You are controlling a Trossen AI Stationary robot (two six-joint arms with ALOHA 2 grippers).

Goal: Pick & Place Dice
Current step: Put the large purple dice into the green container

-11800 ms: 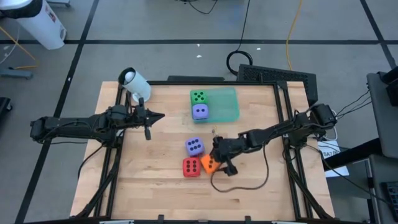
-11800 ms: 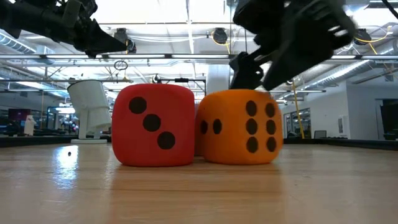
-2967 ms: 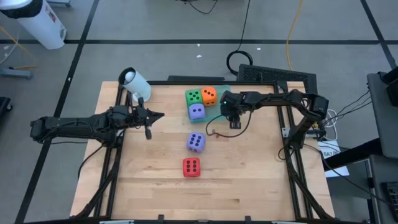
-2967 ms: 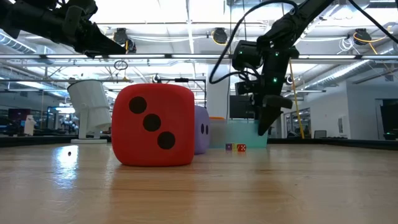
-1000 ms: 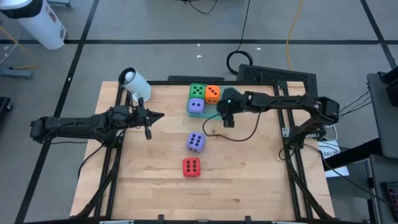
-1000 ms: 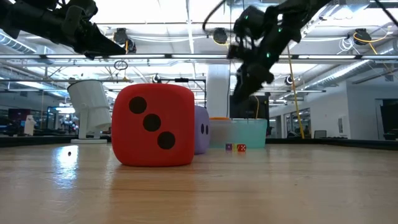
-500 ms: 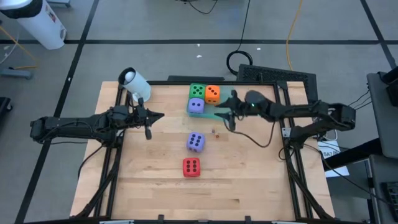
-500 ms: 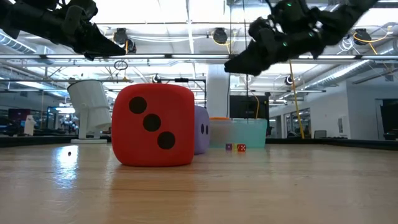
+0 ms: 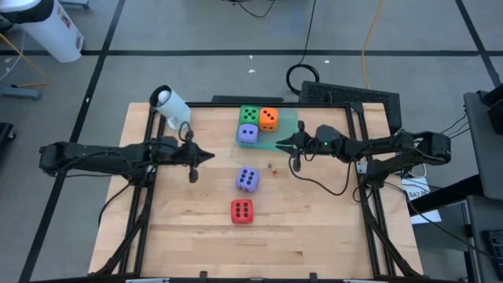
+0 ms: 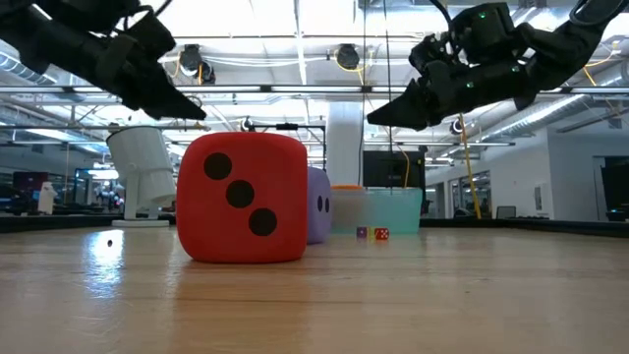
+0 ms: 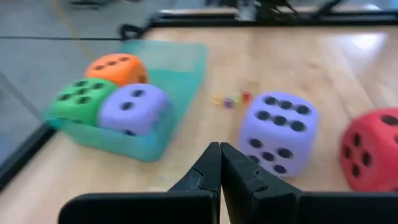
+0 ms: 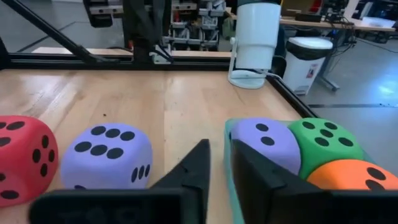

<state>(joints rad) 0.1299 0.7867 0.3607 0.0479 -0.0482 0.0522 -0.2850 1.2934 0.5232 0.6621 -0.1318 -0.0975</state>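
Left to right across the wooden tabletop (image 9: 314,228), seen from above:

White cylindrical camera unit (image 9: 170,106): at the far left corner of the tabletop, lying tilted.

Left gripper (image 9: 206,156): over the left-centre of the tabletop, pointing toward the loose dice, raised clear of the wood in the low view. Its fingers (image 11: 208,168) are pressed together with nothing between them.

Red die (image 9: 242,210): alone on bare wood, nearest the front edge, six pips up.

Purple die (image 9: 247,179): loose on the wood, just behind the red one and apart from it, six pips up (the left wrist view puts it straight ahead of that arm's fingertips).

Green tray (image 9: 287,135): translucent, flat, toward the far edge, right of centre. Three dice sit in its left end, touching one another:
- second purple die (image 9: 247,134), nearest the front of the tray;
- green die (image 9: 250,116), behind it;
- orange die (image 9: 268,118), just right of the green one.

Tiny coloured dice (image 9: 273,167): a small cluster on the wood, between the tray and the loose purple die.

Right gripper (image 9: 280,143): over the tray's front edge, pointing left toward the purple die in the tray. Its fingers (image 12: 198,163) stand nearly together, a narrow gap showing between them, and they hold nothing.

Black cable (image 9: 326,182): hangs in a loop beneath the right arm.
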